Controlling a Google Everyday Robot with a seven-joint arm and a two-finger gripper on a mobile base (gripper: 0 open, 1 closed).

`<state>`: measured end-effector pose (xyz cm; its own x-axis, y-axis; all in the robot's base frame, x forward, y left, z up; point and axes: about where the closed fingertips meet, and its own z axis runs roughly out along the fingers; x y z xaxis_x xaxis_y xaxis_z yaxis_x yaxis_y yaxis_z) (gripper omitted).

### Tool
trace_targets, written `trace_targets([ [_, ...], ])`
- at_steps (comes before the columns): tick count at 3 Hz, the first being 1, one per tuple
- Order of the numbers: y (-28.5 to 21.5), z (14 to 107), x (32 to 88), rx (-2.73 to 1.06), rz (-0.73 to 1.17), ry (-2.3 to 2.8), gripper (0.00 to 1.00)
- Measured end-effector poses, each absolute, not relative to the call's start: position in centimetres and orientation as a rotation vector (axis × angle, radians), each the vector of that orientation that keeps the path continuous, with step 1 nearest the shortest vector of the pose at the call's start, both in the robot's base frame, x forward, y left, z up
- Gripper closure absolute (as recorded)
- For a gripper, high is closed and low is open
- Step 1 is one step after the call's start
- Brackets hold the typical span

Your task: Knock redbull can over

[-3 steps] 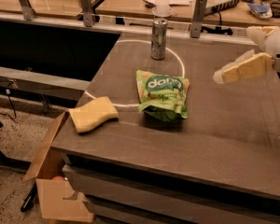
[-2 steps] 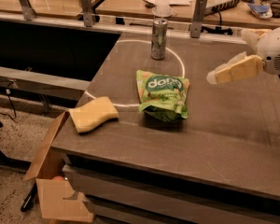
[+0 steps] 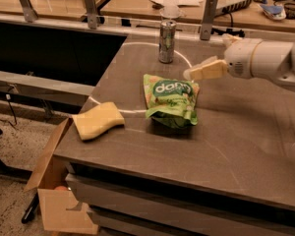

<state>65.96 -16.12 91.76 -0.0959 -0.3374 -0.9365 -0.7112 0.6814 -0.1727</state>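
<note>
Hovering the gripper [image 3: 196,73] in the air over the far right corner of the green snack bag [image 3: 171,102], carrying nothing visible and keeping its fingers wide open. Not yet touching the redbull can [image 3: 166,42], standing upright just beyond the bag's far edge. Likely calling for a sweep away from the bag and leftward, clearing the bag from above, striking high on the can to tip rather than slide it, and avoiding dragging the bag along.
</note>
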Motion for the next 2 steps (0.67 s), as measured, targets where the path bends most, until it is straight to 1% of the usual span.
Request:
trace_targets([
  [1,-14.1,90.2,69.6,-0.824,0.404,1.684,0.0],
  [2,-11.9,87.8,74.5,-0.756,0.44,1.688,0.0],
])
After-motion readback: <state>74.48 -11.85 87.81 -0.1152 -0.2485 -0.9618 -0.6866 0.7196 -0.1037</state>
